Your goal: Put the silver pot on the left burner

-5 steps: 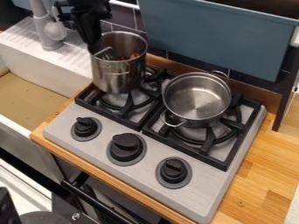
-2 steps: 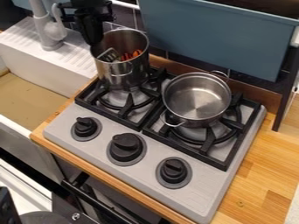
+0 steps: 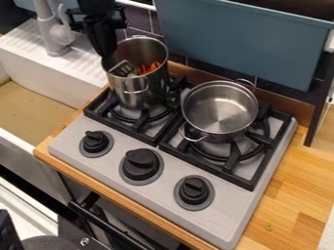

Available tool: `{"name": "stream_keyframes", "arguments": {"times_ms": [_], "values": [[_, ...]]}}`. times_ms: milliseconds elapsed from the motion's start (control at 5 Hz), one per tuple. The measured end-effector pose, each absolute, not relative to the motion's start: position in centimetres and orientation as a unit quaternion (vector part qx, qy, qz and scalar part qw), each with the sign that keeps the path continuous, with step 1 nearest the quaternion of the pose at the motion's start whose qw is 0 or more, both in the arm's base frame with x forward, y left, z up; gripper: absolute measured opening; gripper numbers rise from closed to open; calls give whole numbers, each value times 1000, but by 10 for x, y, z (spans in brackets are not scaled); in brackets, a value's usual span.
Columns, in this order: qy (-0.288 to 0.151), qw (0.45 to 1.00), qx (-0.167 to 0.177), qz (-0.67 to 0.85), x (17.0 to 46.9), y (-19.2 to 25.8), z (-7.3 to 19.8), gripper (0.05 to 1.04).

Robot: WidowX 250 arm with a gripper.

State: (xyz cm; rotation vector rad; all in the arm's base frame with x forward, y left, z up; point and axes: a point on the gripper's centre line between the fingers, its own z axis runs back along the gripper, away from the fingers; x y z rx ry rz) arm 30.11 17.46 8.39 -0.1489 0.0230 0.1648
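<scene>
Stovetop [image 3: 219, 222]: wide pot [image 3: 220, 110]; tall silver pot [image 3: 135, 96] holding utensil [image 3: 122, 68], orange pieces [image 3: 149, 68]; end effector [image 3: 106, 51] at its rim, opening, grip unclear.

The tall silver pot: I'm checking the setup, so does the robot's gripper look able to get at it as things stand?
Probably yes: the gripper hangs at the rim of the tall silver pot, nothing visible lies between them, and the wide pot sits on the far side.

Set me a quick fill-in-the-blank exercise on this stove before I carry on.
The gripper is at the rim of the ____ pot, not the short one.
The short pot has ____ loop handles.
The stove has ____ black knobs.
The orange pieces lie ____ the tall pot.

Missing words: tall; two; three; inside.
</scene>
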Motion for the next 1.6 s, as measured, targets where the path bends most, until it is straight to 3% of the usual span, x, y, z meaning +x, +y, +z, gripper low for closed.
{"name": "stream_keyframes", "arguments": {"times_ms": [200, 400, 800, 1000, 1200, 1600], "values": [[17, 994, -76, 77, 297, 172, 83, 73], [10, 993, -70, 90, 299, 175, 83, 215], [-11, 991, -60, 118, 309, 174, 82, 750], [-15, 990, -73, 120, 309, 168, 91, 979], [-51, 989, -86, 110, 309, 158, 122, 994], [-61, 988, -78, 119, 310, 127, 147, 994]]}}
